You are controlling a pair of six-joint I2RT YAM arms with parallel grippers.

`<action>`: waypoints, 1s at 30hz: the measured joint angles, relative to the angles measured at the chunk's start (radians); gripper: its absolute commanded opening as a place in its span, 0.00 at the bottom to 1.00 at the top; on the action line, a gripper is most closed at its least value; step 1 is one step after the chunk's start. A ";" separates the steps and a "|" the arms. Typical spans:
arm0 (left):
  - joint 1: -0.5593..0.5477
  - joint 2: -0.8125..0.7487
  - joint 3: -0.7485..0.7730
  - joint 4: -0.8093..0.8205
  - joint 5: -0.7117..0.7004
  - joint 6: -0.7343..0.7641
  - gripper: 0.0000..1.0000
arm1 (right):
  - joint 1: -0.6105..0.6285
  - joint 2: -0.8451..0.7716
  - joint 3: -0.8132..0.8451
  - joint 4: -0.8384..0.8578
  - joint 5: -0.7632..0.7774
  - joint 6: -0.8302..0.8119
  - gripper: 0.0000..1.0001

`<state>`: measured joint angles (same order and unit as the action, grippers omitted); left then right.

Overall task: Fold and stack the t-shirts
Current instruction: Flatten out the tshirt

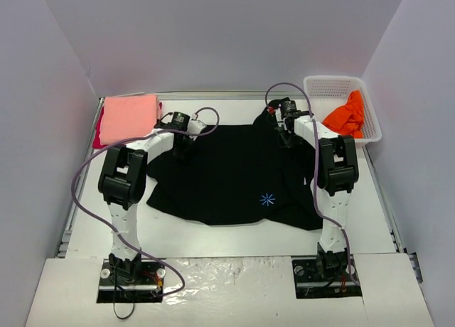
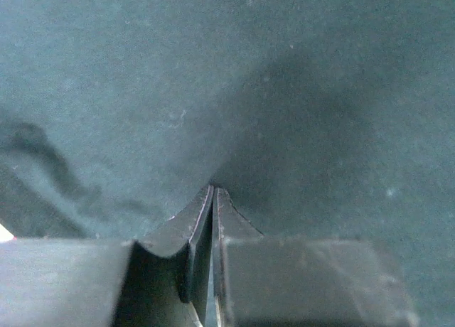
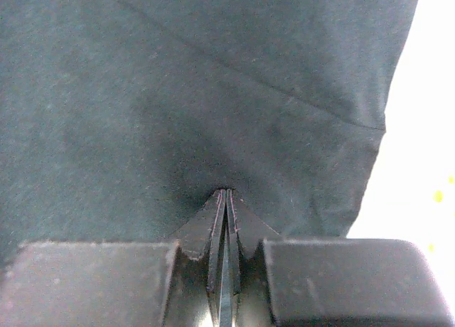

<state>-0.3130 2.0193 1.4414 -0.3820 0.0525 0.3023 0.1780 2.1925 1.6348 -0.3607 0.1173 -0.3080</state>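
Note:
A large black t-shirt (image 1: 234,174) lies spread across the middle of the table. My left gripper (image 1: 182,145) is at the shirt's far left edge, and its tips (image 2: 214,190) are shut on a pucker of the black cloth (image 2: 213,92). At the far right edge, my right gripper (image 1: 286,135) is likewise shut, its tips (image 3: 226,192) pinching the black cloth (image 3: 199,92). A folded salmon-pink t-shirt (image 1: 129,117) rests at the back left on a red one (image 1: 97,135). A bright orange t-shirt (image 1: 346,116) lies crumpled in the basket.
The white mesh basket (image 1: 328,87) stands at the back right corner. Grey walls close in the table (image 1: 234,234) on three sides. Purple cables loop off both arms.

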 measured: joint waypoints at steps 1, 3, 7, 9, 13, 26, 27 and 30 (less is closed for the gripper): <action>0.000 0.020 0.020 -0.014 -0.001 0.000 0.03 | 0.000 0.005 0.005 -0.001 0.006 0.000 0.00; 0.000 0.052 0.081 -0.051 0.001 -0.003 0.03 | -0.002 0.016 0.023 -0.002 0.020 0.000 0.00; 0.004 0.125 0.196 -0.107 0.000 -0.015 0.03 | -0.008 0.051 0.076 -0.004 0.046 0.000 0.00; 0.006 0.153 0.247 -0.140 0.000 -0.019 0.03 | -0.014 0.072 0.106 -0.006 0.054 0.000 0.00; 0.010 0.238 0.394 -0.219 0.003 -0.024 0.03 | -0.024 0.120 0.184 -0.014 0.067 -0.001 0.00; 0.037 0.436 0.753 -0.380 0.021 -0.031 0.03 | -0.028 0.288 0.459 -0.044 0.092 -0.007 0.00; 0.039 0.451 0.778 -0.384 0.018 -0.031 0.03 | -0.029 0.302 0.481 -0.044 0.093 -0.007 0.00; 0.042 0.493 0.856 -0.399 0.007 -0.027 0.03 | -0.029 0.338 0.543 -0.047 0.097 -0.008 0.00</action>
<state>-0.2714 2.5122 2.2971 -0.7815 0.0593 0.2749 0.1493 2.5305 2.1780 -0.4072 0.2138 -0.3157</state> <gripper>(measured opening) 0.030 0.001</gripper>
